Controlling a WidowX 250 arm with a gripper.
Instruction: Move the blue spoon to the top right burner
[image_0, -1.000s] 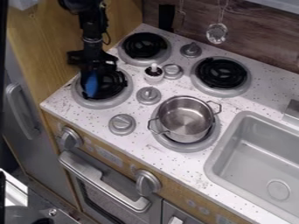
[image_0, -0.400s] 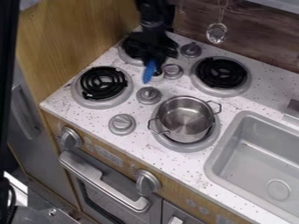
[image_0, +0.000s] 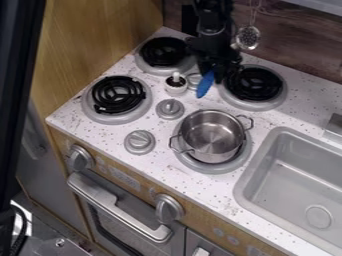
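the blue spoon (image_0: 206, 84) shows a bright, slim, leaf-like shape, slanting down to a narrow tip. the black pincer (image_0: 215, 71) is closed around its upper end, holding it over the counter (image_0: 208, 185), beside the top right burner (image_0: 257, 87).

Pot (image_0: 212, 145) is smooth, v. shiny metal; sink (image_0: 284, 182), smooth semi-matt. Stovetop (image_0: 160, 165) is smooth w/ specks; wood-look panel (image_0: 123, 176) below frt edge has 2 satin, metal-look knobs (image_0: 81, 157). Spoon (image_0: 205, 84) looks like matt plastic.
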